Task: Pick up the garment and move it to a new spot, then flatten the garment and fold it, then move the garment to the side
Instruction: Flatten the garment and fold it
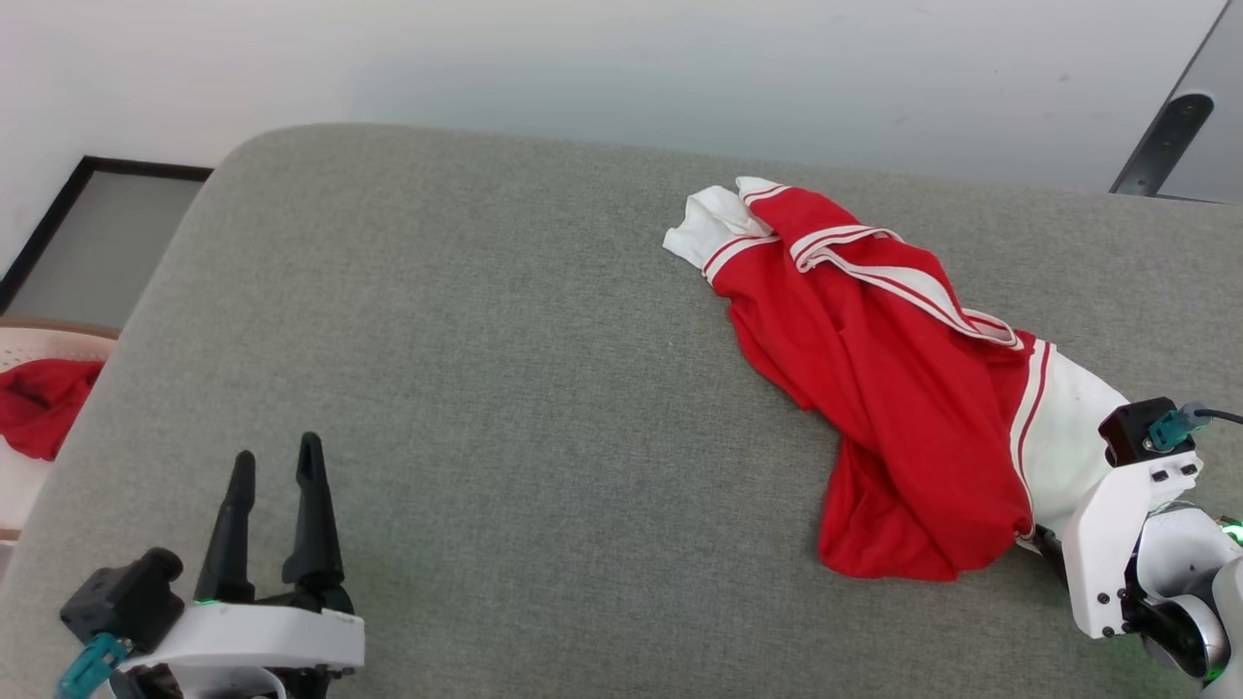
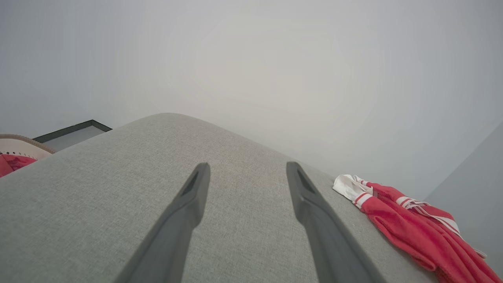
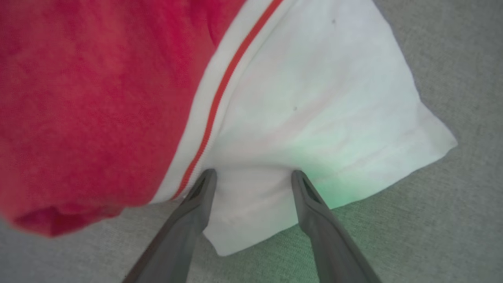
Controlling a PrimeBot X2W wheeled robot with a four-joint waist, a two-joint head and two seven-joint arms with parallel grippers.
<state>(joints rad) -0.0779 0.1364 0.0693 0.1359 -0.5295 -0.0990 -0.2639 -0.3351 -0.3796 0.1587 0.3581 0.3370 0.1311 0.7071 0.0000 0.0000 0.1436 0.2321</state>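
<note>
A wide grey fabric surface with a rounded far edge lies in front of a pale wall. The garment, a red jersey T-shirt with white sleeve ends and red-and-white stripe trim, lies crumpled on this surface. In the head view it runs in a loose diagonal heap from about 1 o'clock down to 4 o'clock. One white sleeve end points toward the far edge. The other white sleeve end lies at 4 o'clock, nearest the robot. Any printed emblem is hidden in the folds.

The left gripper sits at 7 o'clock in the head view, well apart from the garment. Its two dark fingers are spread, point toward 12 o'clock and have only bare grey fabric between them.

The right gripper is at 4 o'clock in the head view, where its white wrist housing stands just beside the near sleeve and its fingers are mostly hidden. In the right wrist view its fingers are spread wide. Their tips touch the white sleeve cloth, which puckers slightly between them, with the red stripe running toward 12 o'clock from the left fingertip. The fingers are not pinching the cloth together.

Beyond the surface's edge, at 9 o'clock in the head view, a pale basket holds a plain red cloth. A dark-framed panel sits at 10 o'clock.
</note>
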